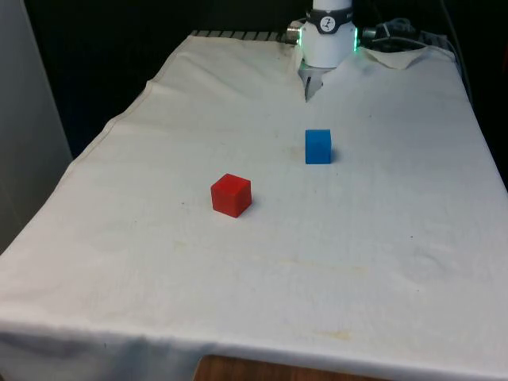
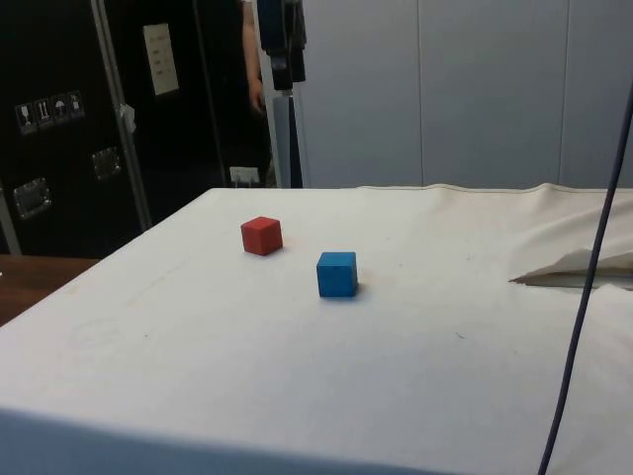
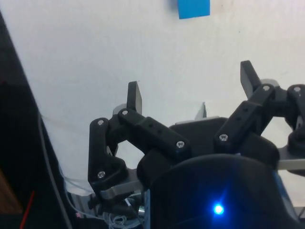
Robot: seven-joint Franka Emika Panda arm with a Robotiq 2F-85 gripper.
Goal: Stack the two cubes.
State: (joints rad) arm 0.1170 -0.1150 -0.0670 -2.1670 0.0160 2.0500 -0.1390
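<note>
While the jaws stand apart and empty above the bench (image 1: 159, 262), nothing is gripped yet. An off-centre grasp could nudge the blue cube (image 1: 318, 147) askew, and a tilted release onto the red cube (image 1: 231, 195) might topple it.

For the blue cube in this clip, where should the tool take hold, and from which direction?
Come straight down from above and close on two opposite vertical faces of the blue cube. It sits flat on the white cloth with flat, parallel sides and a free top. The red cube stands well apart, so either pair of faces looks reachable. The tool is open, with nothing between its fingers.
</note>
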